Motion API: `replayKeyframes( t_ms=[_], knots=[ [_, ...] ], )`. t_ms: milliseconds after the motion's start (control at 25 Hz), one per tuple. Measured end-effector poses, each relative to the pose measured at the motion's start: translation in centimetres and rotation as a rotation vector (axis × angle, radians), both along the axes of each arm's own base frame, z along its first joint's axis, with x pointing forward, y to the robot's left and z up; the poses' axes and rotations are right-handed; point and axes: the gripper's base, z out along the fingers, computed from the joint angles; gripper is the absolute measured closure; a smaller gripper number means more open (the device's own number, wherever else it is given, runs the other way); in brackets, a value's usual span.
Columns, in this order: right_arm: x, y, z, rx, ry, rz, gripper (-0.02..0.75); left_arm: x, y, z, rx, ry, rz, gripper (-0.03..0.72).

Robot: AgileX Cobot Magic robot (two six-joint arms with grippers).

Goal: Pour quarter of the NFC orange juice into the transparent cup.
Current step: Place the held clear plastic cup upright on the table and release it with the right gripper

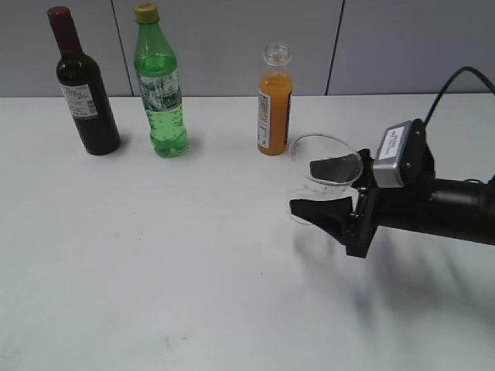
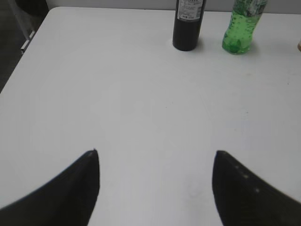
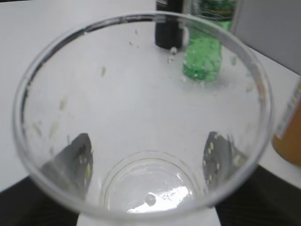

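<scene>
The NFC orange juice [image 1: 274, 108] stands upright and capless at the back of the white table [image 1: 155, 255]. Its edge also shows in the right wrist view [image 3: 289, 132]. The transparent cup [image 1: 325, 158] is just right of and in front of the bottle, empty. My right gripper [image 1: 325, 192] is shut on the transparent cup, one finger on each side of it. In the right wrist view I look into the cup [image 3: 141, 94] from its mouth, with both fingers of the gripper [image 3: 148, 150] showing through its wall. My left gripper [image 2: 155, 153] is open and empty over bare table, out of the exterior view.
A dark wine bottle [image 1: 85, 85] and a green bottle with a yellow cap [image 1: 160, 85] stand at the back left. Both show in the left wrist view, the wine bottle [image 2: 188, 23] and the green bottle [image 2: 242, 28]. A grey wall panel runs behind the table.
</scene>
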Motion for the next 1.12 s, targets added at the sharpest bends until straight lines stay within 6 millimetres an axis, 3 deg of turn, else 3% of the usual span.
replayKeyframes(
  t_ms=[240, 560, 800, 1120],
  knots=[
    [-0.6, 5.7, 0.9, -0.012, -0.067, 0.182, 0.192, 0.0, 0.0, 0.0, 0.000, 0.000, 0.000, 0.118],
    [0.9, 10.5, 0.7, -0.038, -0.040, 0.237, 0.192, 0.0, 0.0, 0.0, 0.000, 0.000, 0.000, 0.118],
    [1.7, 12.2, -1.3, -0.047, 0.030, 0.256, 0.192, 0.0, 0.0, 0.0, 0.000, 0.000, 0.000, 0.118],
    [2.0, 12.2, -3.3, -0.114, 0.064, 0.258, 0.192, 0.0, 0.0, 0.0, 0.000, 0.000, 0.000, 0.118]
  ],
)
